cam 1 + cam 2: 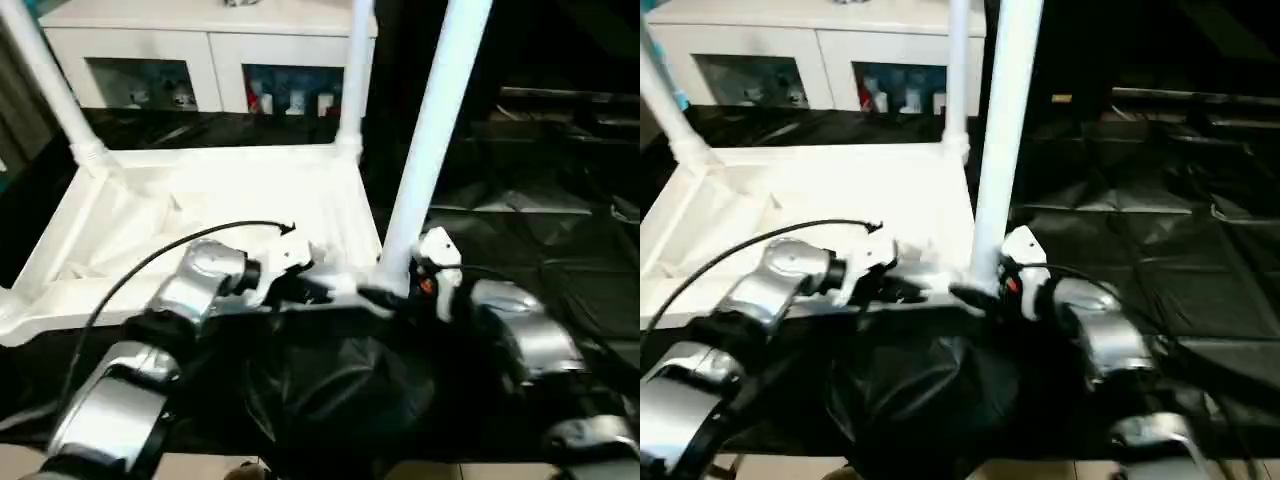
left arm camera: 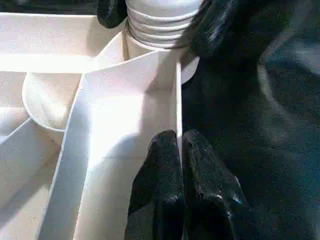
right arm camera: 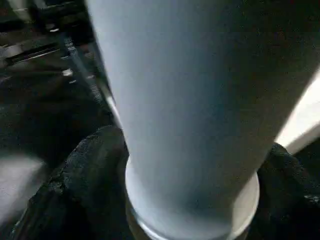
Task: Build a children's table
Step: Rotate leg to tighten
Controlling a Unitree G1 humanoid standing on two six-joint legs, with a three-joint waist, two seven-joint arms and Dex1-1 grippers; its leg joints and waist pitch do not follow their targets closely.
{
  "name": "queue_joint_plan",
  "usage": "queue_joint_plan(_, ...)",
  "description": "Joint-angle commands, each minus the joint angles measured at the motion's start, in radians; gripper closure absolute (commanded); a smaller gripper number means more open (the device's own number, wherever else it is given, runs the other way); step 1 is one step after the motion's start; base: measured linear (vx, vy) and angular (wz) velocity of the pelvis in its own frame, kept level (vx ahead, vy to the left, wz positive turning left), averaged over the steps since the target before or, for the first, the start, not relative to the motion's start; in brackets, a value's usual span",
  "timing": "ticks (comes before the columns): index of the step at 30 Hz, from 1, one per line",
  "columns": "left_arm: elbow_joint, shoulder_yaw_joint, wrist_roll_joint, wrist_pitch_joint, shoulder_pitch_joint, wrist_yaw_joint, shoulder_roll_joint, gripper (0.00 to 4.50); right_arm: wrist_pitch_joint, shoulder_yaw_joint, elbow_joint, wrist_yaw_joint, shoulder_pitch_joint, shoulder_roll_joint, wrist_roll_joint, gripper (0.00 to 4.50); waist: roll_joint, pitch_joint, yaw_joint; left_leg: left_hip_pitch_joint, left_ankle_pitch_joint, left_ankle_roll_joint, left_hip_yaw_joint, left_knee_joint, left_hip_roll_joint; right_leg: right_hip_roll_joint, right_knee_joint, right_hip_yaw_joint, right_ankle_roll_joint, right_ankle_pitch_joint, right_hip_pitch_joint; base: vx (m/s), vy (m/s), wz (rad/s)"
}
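The right gripper (image 1: pixel 392 292) jaws are half open around the upright long white tapered tube leg (image 1: pixel 432 140) at its base, while the left gripper (image 2: pixel 180 150) jaws pinch the white plastic ribbed tabletop (image 1: pixel 200 215) wall just beside that socket.

no text, label, brand or number can be read anywhere here.

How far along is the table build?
Two far legs stand in the upturned tabletop. The right gripper is half open around a third leg at its near corner socket; the left gripper pinches the rim. The fourth leg looks left.
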Motion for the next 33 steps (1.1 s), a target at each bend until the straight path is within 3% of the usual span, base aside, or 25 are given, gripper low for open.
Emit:
queue_joint_plan(1, -0.036, -0.018, -0.042, 0.003, 0.009, -0.039, -0.022, 4.5, 0.01, 0.029, -0.037, 0.048, -0.003, 0.001, 0.016, 0.79, -0.01, -0.063, 0.003, 0.025, -0.193, 0.066, -0.033, -0.071, 0.075, -0.078, -0.067, 0.048, -0.258, -0.131, 0.036, 0.0, 0.0, 0.0)
queue_joint_plan(6, -0.045, -0.016, -0.044, 0.005, 0.014, -0.041, -0.021, 4.5, 0.016, 0.036, -0.042, 0.062, 0.0, -0.004, 0.015, 1.13, -0.012, -0.063, 0.003, 0.027, -0.207, 0.043, -0.034, -0.073, 0.075, -0.079, -0.07, 0.049, -0.247, -0.168, 0.034, 0.0, 0.0, 0.0)
queue_joint_plan(10, -0.06, -0.012, -0.046, 0.007, 0.02, -0.036, -0.019, 4.5, 0.029, 0.045, -0.055, 0.072, 0.011, -0.004, 0.018, 1.55, -0.01, -0.066, 0.007, 0.026, -0.166, 0.056, -0.033, -0.069, 0.074, -0.077, -0.062, 0.048, -0.255, -0.097, 0.035, 0.0, 0.0, 0.0)
queue_joint_plan(14, -0.054, 0.005, -0.036, 0.012, 0.018, 0.017, -0.031, 4.5, 0.048, 0.029, -0.066, 0.02, 0.037, 0.025, 0.028, 1.7, -0.011, -0.066, 0.009, 0.024, -0.159, 0.069, -0.032, -0.067, 0.072, -0.077, -0.062, 0.048, -0.257, -0.092, 0.036, 0.0, 0.0, 0.0)
queue_joint_plan(15, -0.054, 0.005, -0.036, 0.012, 0.018, 0.017, -0.031, 4.5, 0.048, 0.029, -0.066, 0.02, 0.037, 0.025, 0.028, 1.74, -0.013, -0.066, 0.009, 0.025, -0.163, 0.065, -0.033, -0.068, 0.073, -0.078, -0.063, 0.048, -0.254, -0.105, 0.035, 0.0, 0.0, 0.0)
queue_joint_plan(17, -0.011, 0.018, -0.005, 0.026, -0.006, 0.13, -0.053, 4.5, 0.026, -0.001, -0.023, -0.125, 0.044, 0.082, -0.001, 1.75, -0.013, -0.062, 0.003, 0.027, -0.188, 0.044, -0.034, -0.072, 0.072, -0.078, -0.069, 0.05, -0.244, -0.153, 0.028, 0.0, 0.0, 0.0)
queue_joint_plan(18, 0.02, 0.028, 0.008, 0.032, -0.025, 0.201, -0.071, 4.5, 0.014, -0.021, 0.014, -0.222, 0.04, 0.121, -0.017, 1.75, -0.014, -0.062, 0.002, 0.027, -0.204, 0.034, -0.036, -0.073, 0.07, -0.081, -0.071, 0.049, -0.241, -0.181, 0.031, 0.0, 0.0, 0.0)
queue_joint_plan(20, 0.077, 0.048, 0.03, 0.057, -0.063, 0.341, -0.113, 4.5, 0.001, -0.069, 0.091, -0.418, 0.026, 0.201, -0.037, 1.76, -0.014, -0.057, -0.01, 0.033, -0.27, -0.012, -0.04, -0.079, 0.068, -0.084, -0.086, 0.051, -0.215, -0.303, 0.024, 0.0, 0.0, 0.0)
queue_joint_plan(22, 0.081, 0.048, 0.031, 0.059, -0.066, 0.35, -0.117, 4.5, 0.001, -0.073, 0.097, -0.435, 0.024, 0.207, -0.037, 1.77, -0.016, -0.056, -0.013, 0.037, -0.301, -0.026, -0.044, -0.081, 0.068, -0.085, -0.095, 0.05, -0.185, -0.367, 0.025, 0.0, 0.0, 0.0)
queue_joint_plan(24, 0.097, 0.052, 0.036, 0.069, -0.08, 0.393, -0.136, 4.5, 0.001, -0.094, 0.128, -0.511, 0.012, 0.237, -0.037, 1.78, -0.013, -0.056, -0.015, 0.038, -0.307, -0.029, -0.044, -0.085, 0.071, -0.083, -0.094, 0.053, -0.182, -0.343, 0.019, 0.0, 0.0, 0.0)
queue_joint_plan(25, 0.103, 0.053, 0.037, 0.073, -0.086, 0.409, -0.144, 4.5, 0.0, -0.102, 0.139, -0.535, 0.007, 0.248, -0.036, 1.78, -0.015, -0.056, -0.014, 0.035, -0.313, -0.023, -0.044, -0.085, 0.068, -0.083, -0.096, 0.052, -0.176, -0.345, 0.023, 0.0, 0.0, 0.0)
queue_joint_plan(26, 0.138, 0.063, 0.041, 0.096, -0.118, 0.503, -0.191, 4.5, -0.007, -0.138, 0.207, -0.67, -0.027, 0.305, -0.031, 1.78, -0.015, -0.055, -0.015, 0.037, -0.315, -0.025, -0.042, -0.084, 0.068, -0.083, -0.096, 0.054, -0.175, -0.346, 0.019, 0.0, 0.0, 0.0)
queue_joint_plan(27, 0.148, 0.065, 0.042, 0.102, -0.127, 0.528, -0.205, 4.5, -0.01, -0.147, 0.227, -0.706, -0.038, 0.32, -0.031, 1.78, -0.01, -0.055, -0.016, 0.04, -0.323, -0.03, -0.042, -0.084, 0.068, -0.084, -0.097, 0.055, -0.177, -0.35, 0.015, 0.0, 0.0, 0.0)
queue_joint_plan(28, 0.174, 0.071, 0.042, 0.114, -0.152, 0.591, -0.248, 4.5, -0.029, -0.154, 0.28, -0.786, -0.071, 0.364, -0.042, 1.78, -0.012, -0.056, -0.022, 0.041, -0.337, -0.053, -0.046, -0.087, 0.066, -0.083, -0.098, 0.051, -0.173, -0.382, 0.017, 0.0, 0.0, 0.0)
queue_joint_plan(29, 0.178, 0.071, 0.042, 0.112, -0.157, 0.6, -0.26, 4.5, -0.043, -0.146, 0.289, -0.79, -0.08, 0.376, -0.05, 1.78, -0.012, -0.056, -0.021, 0.044, -0.337, -0.055, -0.045, -0.086, 0.067, -0.083, -0.1, 0.052, -0.17, -0.379, 0.014, 0.0, 0.0, 0.0)
queue_joint_plan(30, 0.187, 0.07, 0.041, 0.106, -0.164, 0.607, -0.273, 4.5, -0.063, -0.136, 0.295, -0.776, -0.09, 0.39, -0.063, 1.78, -0.005, -0.057, -0.018, 0.041, -0.327, -0.048, -0.045, -0.084, 0.066, -0.084, -0.099, 0.053, -0.171, -0.348, 0.018, 0.0, 0.0, 0.0)
queue_joint_plan(31, 0.19, 0.07, 0.041, 0.102, -0.167, 0.604, -0.278, 4.5, -0.075, -0.131, 0.295, -0.759, -0.094, 0.394, -0.066, 1.22, -0.012, -0.059, -0.018, 0.035, -0.303, -0.034, -0.043, -0.084, 0.064, -0.081, -0.096, 0.054, -0.172, -0.299, 0.024, 0.0, 0.0, 0.0)
queue_joint_plan(33, 0.195, 0.067, 0.042, 0.081, -0.169, 0.58, -0.283, 4.5, -0.107, -0.115, 0.286, -0.685, -0.102, 0.397, -0.062, 1.08, -0.012, -0.062, -0.015, 0.031, -0.264, -0.007, -0.041, -0.081, 0.064, -0.08, -0.089, 0.053, -0.182, -0.227, 0.029, 0.0, 0.0, 0.0)
